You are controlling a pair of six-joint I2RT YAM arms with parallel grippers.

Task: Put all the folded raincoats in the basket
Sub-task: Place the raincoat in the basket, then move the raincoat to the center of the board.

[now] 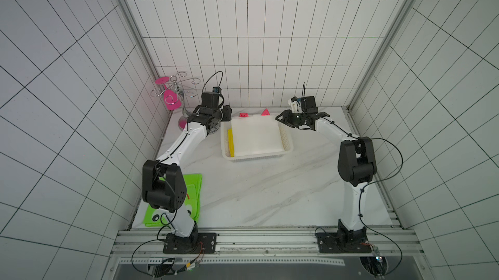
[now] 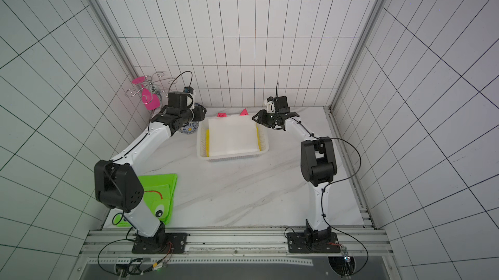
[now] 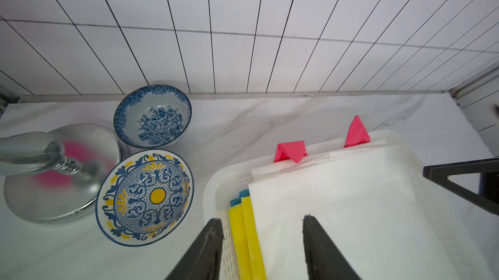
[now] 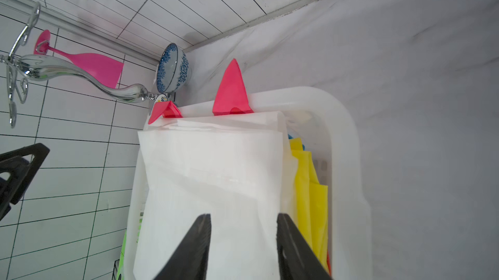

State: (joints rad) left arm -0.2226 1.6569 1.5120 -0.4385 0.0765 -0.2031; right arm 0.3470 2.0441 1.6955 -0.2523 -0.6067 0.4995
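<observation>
The folded raincoat (image 1: 256, 136) (image 2: 232, 138) is a flat white bundle lying inside the white perforated basket (image 1: 256, 158) (image 2: 232, 158) at the back middle of the table. It covers most of the basket's floor and rests on yellow folded sheets (image 1: 231, 142). My left gripper (image 3: 262, 220) hovers open over the basket's far left corner, nothing between its fingers. Open too, my right gripper (image 4: 243, 215) hangs above the raincoat's (image 4: 210, 173) far right side. In both top views the left gripper (image 1: 226, 114) and right gripper (image 1: 282, 119) flank the basket's back edge.
Two patterned bowls (image 3: 152, 116) (image 3: 145, 197) and a chrome glass rack (image 1: 178, 92) with a pink wine glass (image 1: 171, 100) stand left of the basket. Red folded pieces (image 1: 265, 112) poke up behind it. A green frog bag (image 1: 172, 203) lies front left under the left arm.
</observation>
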